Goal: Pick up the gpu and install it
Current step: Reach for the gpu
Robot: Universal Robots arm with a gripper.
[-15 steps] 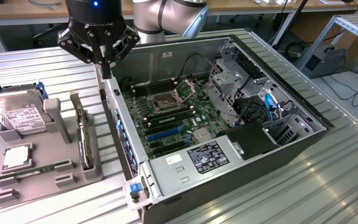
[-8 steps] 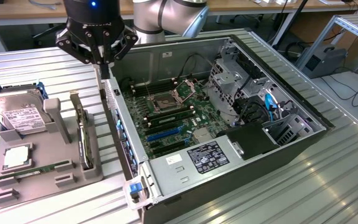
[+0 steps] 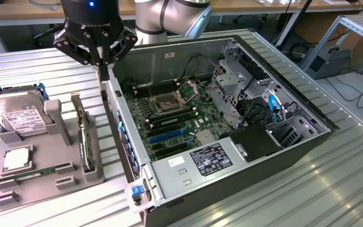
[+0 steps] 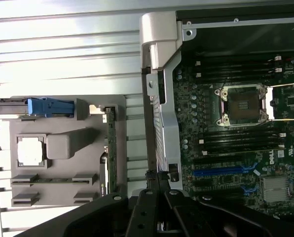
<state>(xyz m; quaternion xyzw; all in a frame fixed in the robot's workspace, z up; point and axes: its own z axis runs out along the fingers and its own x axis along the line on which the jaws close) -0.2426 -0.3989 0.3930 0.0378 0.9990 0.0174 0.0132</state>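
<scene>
The gpu (image 3: 82, 135) stands on edge in a slot of the grey holder tray (image 3: 49, 191), to the exterior view's left of the open computer case (image 3: 121, 127). In the wrist view the gpu (image 4: 110, 148) is a thin dark-green edge with a black face beside it. My gripper (image 3: 104, 71) hangs above the narrow gap between the tray and the case's rear wall. The fingers meet with nothing between them (image 4: 157, 177), and the gpu is a short way off to the side. Blue expansion slots (image 4: 221, 171) lie on the motherboard just inside that wall (image 4: 163, 123).
On the tray are a hard drive (image 3: 17, 118), a processor chip (image 4: 29, 150) and a RAM stick (image 4: 53, 179) standing on edge. Inside the case are the processor socket (image 3: 168, 101), a drive cage (image 3: 232, 85) and the power supply (image 3: 210, 161). Everything rests on a slatted metal table (image 3: 332, 179).
</scene>
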